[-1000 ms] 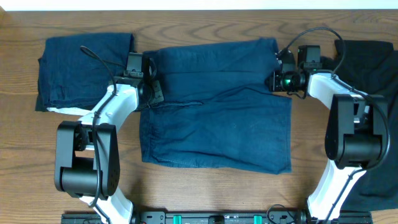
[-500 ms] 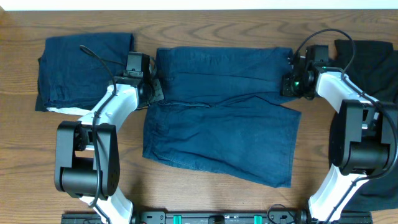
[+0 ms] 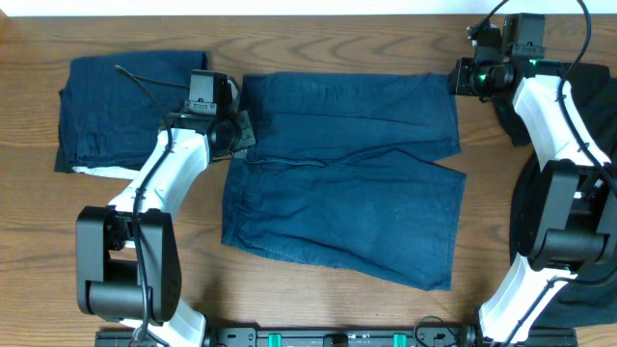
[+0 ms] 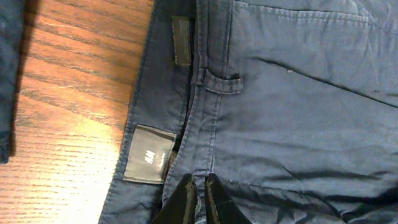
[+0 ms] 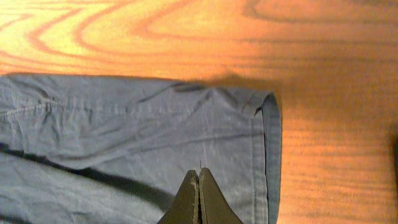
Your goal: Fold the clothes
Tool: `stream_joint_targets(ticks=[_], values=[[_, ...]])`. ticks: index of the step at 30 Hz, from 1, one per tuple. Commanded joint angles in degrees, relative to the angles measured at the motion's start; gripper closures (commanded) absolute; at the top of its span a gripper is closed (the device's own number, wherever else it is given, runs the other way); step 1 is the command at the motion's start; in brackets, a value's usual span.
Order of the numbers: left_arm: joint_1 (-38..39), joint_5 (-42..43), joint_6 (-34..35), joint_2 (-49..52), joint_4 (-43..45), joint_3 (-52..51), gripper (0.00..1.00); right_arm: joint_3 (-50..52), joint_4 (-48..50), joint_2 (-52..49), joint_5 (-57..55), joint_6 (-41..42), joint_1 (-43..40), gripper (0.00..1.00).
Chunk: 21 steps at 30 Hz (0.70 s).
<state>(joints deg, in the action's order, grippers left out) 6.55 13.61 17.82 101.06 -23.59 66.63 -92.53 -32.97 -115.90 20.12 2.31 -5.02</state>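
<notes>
Lying open across the middle of the wooden desk point(image 3: 318, 39) is a pair of navy shorts point(image 3: 347, 193). It is spread flat with the waistband toward the left arm and the leg hems toward the right arm. The nearer leg slants toward the robot's base and shows a few creases. To the right, partly hidden under the right arm, a black garment point(image 3: 590, 106) sits in a loose heap, not yet folded as far as can be seen.

Farther back, the left end effector point(image 3: 231, 135) sits at the waistband. In the left wrist view its jaws are drawn narrow over the waistband seam beside a white brand label point(image 4: 148, 154), apparently pinching the cloth. Beyond it, at the far left of the desk, a second navy garment point(image 3: 130, 106) lies folded into a compact rectangle and looks finished.

At the far right corner of the shorts hovers the right end effector point(image 3: 465, 79). Its jaws are pressed fully together just above the hemmed leg end, with no cloth visibly caught between them.

Judging by the layout, one piece is folded. The shorts appear laid out and straightened but not yet folded over, and the black garment remains after them, so the task seems roughly a third done.
</notes>
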Motion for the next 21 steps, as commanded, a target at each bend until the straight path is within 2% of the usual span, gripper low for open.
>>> stream_joint_targets(ticks=[1, 15, 21], values=[[0.2, 0.8, 0.0, 1.8, -0.1, 0.7, 0.91, -0.3, 1.1, -2.5, 1.0, -0.7, -0.2, 0.99], [0.2, 0.7, -0.2, 7.5, 2.5, 0.7, 0.91, -0.3, 15.6, -17.4, 2.8, -2.2, 0.2, 0.99], [0.2, 0.8, -2.3, 7.0, 2.9, 1.2, 0.94, -0.5, 16.7, -16.7, 2.8, -3.9, 0.2, 0.97]])
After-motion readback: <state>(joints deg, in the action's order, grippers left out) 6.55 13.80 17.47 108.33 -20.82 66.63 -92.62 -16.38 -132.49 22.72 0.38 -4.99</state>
